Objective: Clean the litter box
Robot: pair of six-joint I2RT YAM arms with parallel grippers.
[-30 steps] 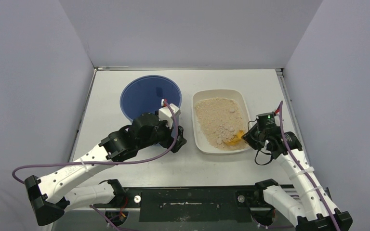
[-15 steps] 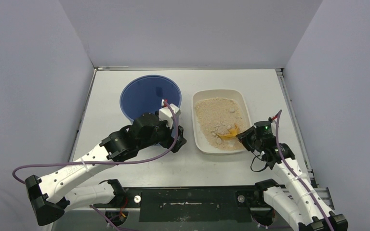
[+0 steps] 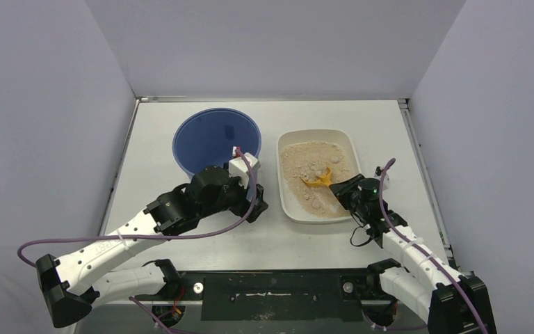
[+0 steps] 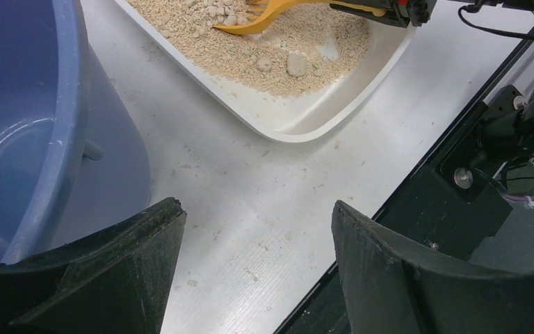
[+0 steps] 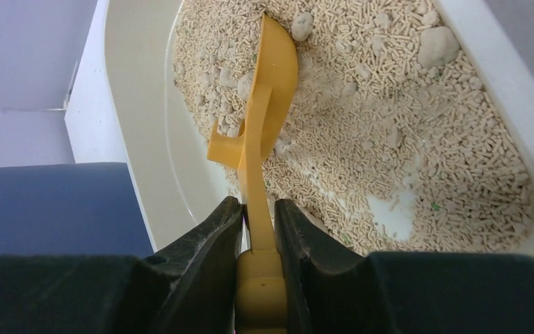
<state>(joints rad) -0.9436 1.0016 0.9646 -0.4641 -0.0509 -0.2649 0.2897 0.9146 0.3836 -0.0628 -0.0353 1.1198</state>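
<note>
The cream-white litter box [image 3: 286, 203] holds tan litter with several pale clumps [image 5: 437, 45]. My right gripper [image 3: 342, 189] reaches over the box's near right rim and is shut on the handle of an orange scoop [image 3: 318, 179]. In the right wrist view the gripper [image 5: 259, 203] pinches the handle, and the scoop [image 5: 272, 83] lies edge-on in the litter near the left wall [image 5: 139, 104]. My left gripper [image 3: 256, 203] hangs open between bucket and box. Only bare table shows between its fingers [image 4: 257, 209].
A tall blue bucket [image 3: 215, 139] stands left of the litter box, close against my left gripper; its wall [image 4: 28, 125] fills the left of the left wrist view. The black base rail [image 4: 459, 174] runs along the table's near edge. Grey walls enclose the table.
My right arm has swung left and pushed the scoop from the box's near right corner to the middle of the litter. The left arm has stayed put, still open.
</note>
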